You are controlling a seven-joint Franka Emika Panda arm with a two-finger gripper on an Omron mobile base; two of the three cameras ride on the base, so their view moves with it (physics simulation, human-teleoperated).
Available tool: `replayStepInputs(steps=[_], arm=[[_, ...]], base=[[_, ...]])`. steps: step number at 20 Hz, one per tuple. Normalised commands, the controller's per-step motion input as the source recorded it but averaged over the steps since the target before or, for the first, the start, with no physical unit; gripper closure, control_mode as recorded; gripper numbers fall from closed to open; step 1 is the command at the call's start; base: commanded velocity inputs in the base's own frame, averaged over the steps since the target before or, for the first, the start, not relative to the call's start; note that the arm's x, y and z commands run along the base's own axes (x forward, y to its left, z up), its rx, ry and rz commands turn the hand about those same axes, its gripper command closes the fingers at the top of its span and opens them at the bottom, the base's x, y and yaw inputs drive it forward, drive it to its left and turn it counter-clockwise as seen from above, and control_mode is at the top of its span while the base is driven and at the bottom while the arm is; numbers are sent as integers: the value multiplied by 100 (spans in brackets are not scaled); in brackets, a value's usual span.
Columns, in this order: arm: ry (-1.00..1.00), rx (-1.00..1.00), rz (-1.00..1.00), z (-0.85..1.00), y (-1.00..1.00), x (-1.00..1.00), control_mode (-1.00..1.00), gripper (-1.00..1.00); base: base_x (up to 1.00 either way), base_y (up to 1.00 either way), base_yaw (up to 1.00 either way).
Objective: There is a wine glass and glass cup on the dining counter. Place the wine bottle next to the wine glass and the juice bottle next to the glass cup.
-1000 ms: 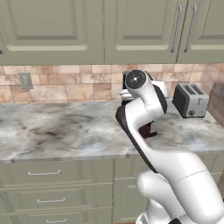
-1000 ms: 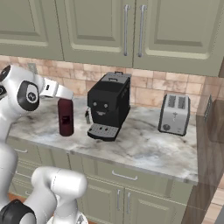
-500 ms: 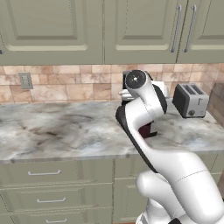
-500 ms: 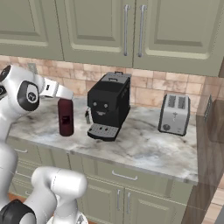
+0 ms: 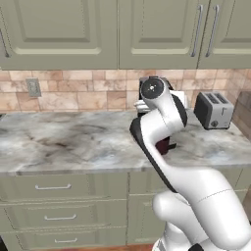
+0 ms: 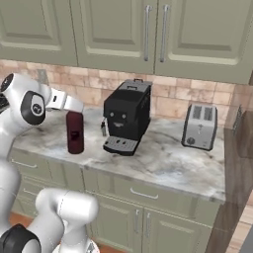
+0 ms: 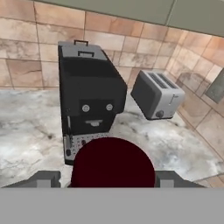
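Pincer (image 7: 112, 177) directly above juice bottle (image 6: 74, 132), fingers (image 7: 43, 179) flanking its top, grip unconfirmed; cannot tell

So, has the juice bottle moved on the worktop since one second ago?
Yes. The juice bottle has moved a little farther left of the coffee machine in the right base view, with the gripper at its top.

- Juice bottle (image 6: 75, 132): tall, dark maroon-red, standing upright on the marble tabletop (image 6: 168, 163).
- It stands just left of the black coffee machine (image 6: 126, 116), between the fingers (image 7: 43, 179).
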Motion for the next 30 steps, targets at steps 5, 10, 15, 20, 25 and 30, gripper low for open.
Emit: replayStepInputs(steps=[5, 10, 15, 20, 25, 30], arm=[[0, 0, 0, 0, 0, 0, 100, 100], [0, 0, 0, 0, 0, 0, 100, 100], [0, 0, 0, 0, 0, 0, 100, 100], [0, 0, 0, 0, 0, 0, 100, 100], [0, 0, 0, 0, 0, 0, 100, 100], [0, 0, 0, 0, 0, 0, 100, 100]], base=[[-73, 20, 14], [-32, 34, 58], [-5, 23, 96], [-4, 9, 100], [10, 1, 97], [36, 0, 81]])
